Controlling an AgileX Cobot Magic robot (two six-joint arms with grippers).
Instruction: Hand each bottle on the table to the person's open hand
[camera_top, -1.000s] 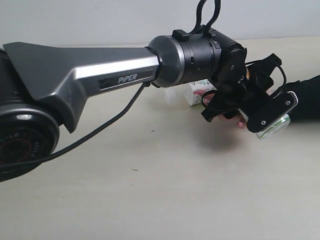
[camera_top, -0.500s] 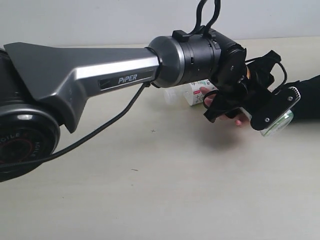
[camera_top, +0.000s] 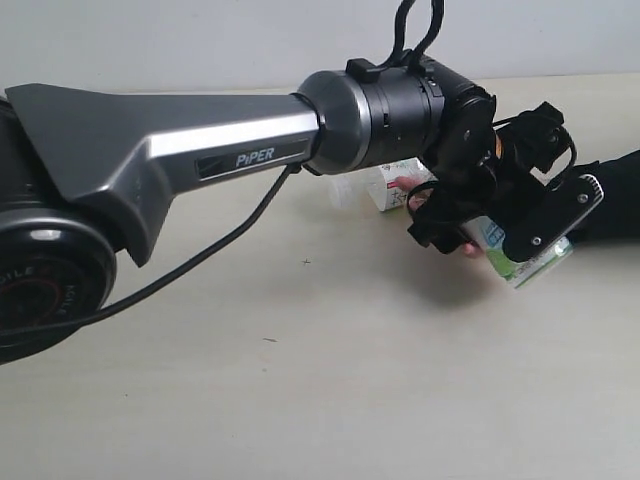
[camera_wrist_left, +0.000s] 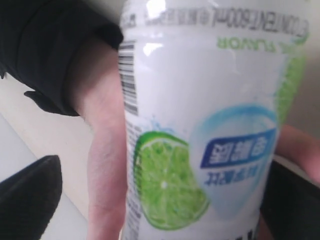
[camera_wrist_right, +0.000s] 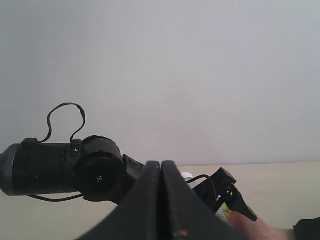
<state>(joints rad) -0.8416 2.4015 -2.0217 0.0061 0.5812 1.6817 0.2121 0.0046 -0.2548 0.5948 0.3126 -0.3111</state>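
stretching across the pale table (camera_top: 300, 400), your left arm (camera_top: 200, 150) filled most of the exterior view and reached to the right side, where a person's black sleeve (camera_top: 612, 195) came in. the person's hand (camera_wrist_left: 105, 150) was wrapped around the lime-label bottle (camera_wrist_left: 200, 150), thumb on one side and a finger on the other, with the bottle up off the table. your left gripper (camera_top: 497, 238) sat astride that bottle with its jaws spread wide. in the left wrist view one dark finger (camera_wrist_left: 30, 192) stood clear of the label with the thumb between them, so the claw was released. behind the arm, the floral-label bottle (camera_top: 397, 186) lay on its side on the table, near the person's fingertips. your right gripper (camera_wrist_right: 160, 200) was well apart, clenched on nothing.
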